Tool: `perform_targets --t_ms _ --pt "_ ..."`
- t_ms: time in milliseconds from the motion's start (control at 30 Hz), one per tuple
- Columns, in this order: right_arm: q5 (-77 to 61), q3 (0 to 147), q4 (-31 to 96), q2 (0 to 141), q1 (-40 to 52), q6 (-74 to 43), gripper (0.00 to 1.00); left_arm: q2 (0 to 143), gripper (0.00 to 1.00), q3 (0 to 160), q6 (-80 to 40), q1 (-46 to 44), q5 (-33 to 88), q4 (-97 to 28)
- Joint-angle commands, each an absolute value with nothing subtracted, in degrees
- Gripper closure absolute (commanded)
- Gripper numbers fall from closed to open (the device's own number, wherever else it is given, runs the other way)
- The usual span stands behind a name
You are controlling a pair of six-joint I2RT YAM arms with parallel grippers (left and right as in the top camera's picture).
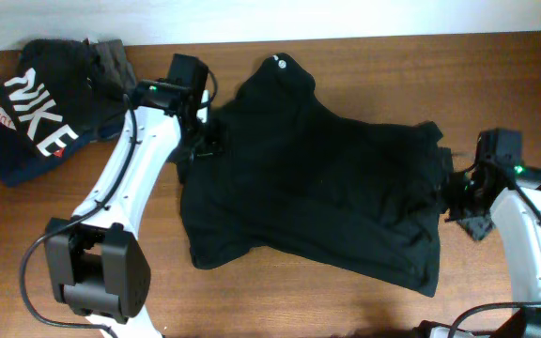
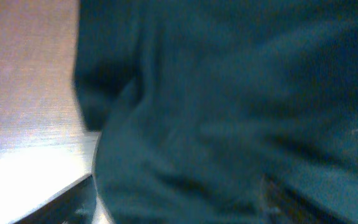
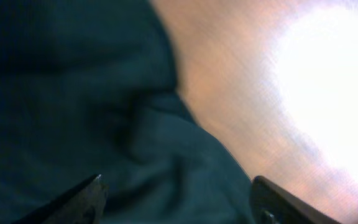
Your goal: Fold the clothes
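Observation:
The clothes (image 1: pixel 317 188), a plain black T-shirt with a small white mark (image 1: pixel 276 63) at the collar, lie partly folded and rumpled across the middle of the wooden table (image 1: pixel 280 300). My left gripper (image 1: pixel 198 145) is above the shirt's left edge. In the left wrist view dark fabric (image 2: pixel 229 112) fills the frame and its jaws stand wide apart over it. My right gripper (image 1: pixel 451 192) is above the shirt's right edge. The right wrist view shows the right gripper (image 3: pixel 176 202) open, cloth (image 3: pixel 73 93) lying loose below its fingertips (image 3: pixel 82 199).
A dark garment with white NIKE lettering (image 1: pixel 36 113) is piled at the table's far left corner, with a grey-brown folded garment (image 1: pixel 115 58) behind it. The left arm's base (image 1: pixel 97 268) stands at the front left, and the right arm's white link (image 1: pixel 533 235) at the front right.

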State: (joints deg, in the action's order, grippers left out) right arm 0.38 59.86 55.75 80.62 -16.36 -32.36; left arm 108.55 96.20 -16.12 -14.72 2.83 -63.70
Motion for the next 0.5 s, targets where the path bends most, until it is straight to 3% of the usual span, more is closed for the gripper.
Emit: perform_targets --t_ms 0,100,133,267,467 --pt "-9.26 61.93 50.68 80.05 -16.12 -19.42 0.58 109.47 0.43 96.36 -15.49 -17.19 4.34 -58.76" --pt "-9.30 61.93 48.99 82.30 -16.14 -18.63 0.90 111.31 0.67 96.38 -17.34 -18.98 4.32 -53.76" --pt "-9.34 61.93 48.99 83.35 -16.12 -18.65 0.96 112.29 0.72 96.36 -18.02 -19.46 4.34 -52.56" --pt "-9.50 61.89 49.17 90.06 -16.12 -18.61 0.96 116.60 0.99 96.36 -18.46 -20.88 4.38 -49.54" --pt "-10.81 61.89 49.28 99.81 -16.12 -18.17 0.96 121.12 0.99 96.36 -20.10 -20.91 5.17 -47.55"
